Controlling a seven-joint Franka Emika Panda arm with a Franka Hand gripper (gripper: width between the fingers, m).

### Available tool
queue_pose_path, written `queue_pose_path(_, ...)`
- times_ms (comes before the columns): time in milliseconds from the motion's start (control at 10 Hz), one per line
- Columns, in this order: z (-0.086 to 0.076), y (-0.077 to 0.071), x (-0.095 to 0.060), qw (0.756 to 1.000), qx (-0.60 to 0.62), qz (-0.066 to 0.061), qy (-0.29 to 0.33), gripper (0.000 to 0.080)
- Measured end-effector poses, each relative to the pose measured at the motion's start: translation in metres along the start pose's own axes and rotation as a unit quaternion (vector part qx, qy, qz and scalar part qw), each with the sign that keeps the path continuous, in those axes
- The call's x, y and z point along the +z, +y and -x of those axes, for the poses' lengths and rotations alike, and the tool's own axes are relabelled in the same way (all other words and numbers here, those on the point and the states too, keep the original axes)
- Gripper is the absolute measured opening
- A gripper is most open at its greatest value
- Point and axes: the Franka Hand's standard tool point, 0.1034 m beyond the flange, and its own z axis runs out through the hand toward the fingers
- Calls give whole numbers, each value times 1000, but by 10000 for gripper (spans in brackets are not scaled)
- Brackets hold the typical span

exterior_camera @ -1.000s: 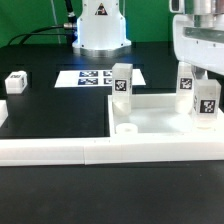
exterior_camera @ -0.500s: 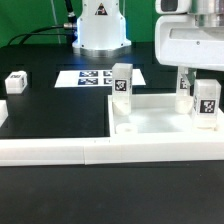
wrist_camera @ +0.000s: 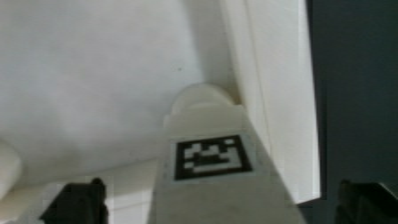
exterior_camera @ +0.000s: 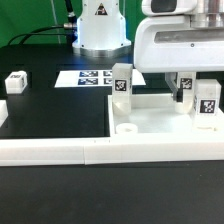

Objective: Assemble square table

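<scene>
In the lower right of the exterior view lies the large white plastic square slab (exterior_camera: 160, 118) with its raised rim, flat on the black table (exterior_camera: 50, 115); along the near edge, just in front of it, runs the long low white border wall (exterior_camera: 60, 150). At the slab's far corner, toward the exterior view's left, a small white tagged leg block (exterior_camera: 122, 82) stands upright; a second white tagged leg block (exterior_camera: 208, 103) stands upright on the slab toward the exterior view's right; a third small white block (exterior_camera: 15, 82) sits well apart on the table at the far left of the frame. A small round white knob (exterior_camera: 127, 128) shows on the slab near its front corner. Behind all this, the flat white marker board (exterior_camera: 92, 77) lies before the white robot base (exterior_camera: 100, 30).

The arm's bulky white two-finger gripper (exterior_camera: 203, 90) fills the upper right of the frame, low over the second leg block; one dark finger (exterior_camera: 184, 88) shows just beside that block. In the wrist view the claw is released; its two dark fingertips (wrist_camera: 75, 200) stand wide apart, and the tagged block sits between them, with a gap on either side and touching neither; white slab surface lies beneath it, and black table shows past the rim.
</scene>
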Motion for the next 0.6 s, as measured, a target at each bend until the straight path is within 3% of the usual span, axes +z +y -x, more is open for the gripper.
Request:
queue_pose_path(100,0,0,0,1000,4,0,0,649)
queue_pose_path(300,0,0,0,1000,29,0,0,416)
queue_pose_path(400,0,0,0,998,62,-1,0,416)
queue_pose_path(500,0,0,0,994,106,-1,0,288)
queue_pose_path(600,0,0,1,990,141,-1,0,288)
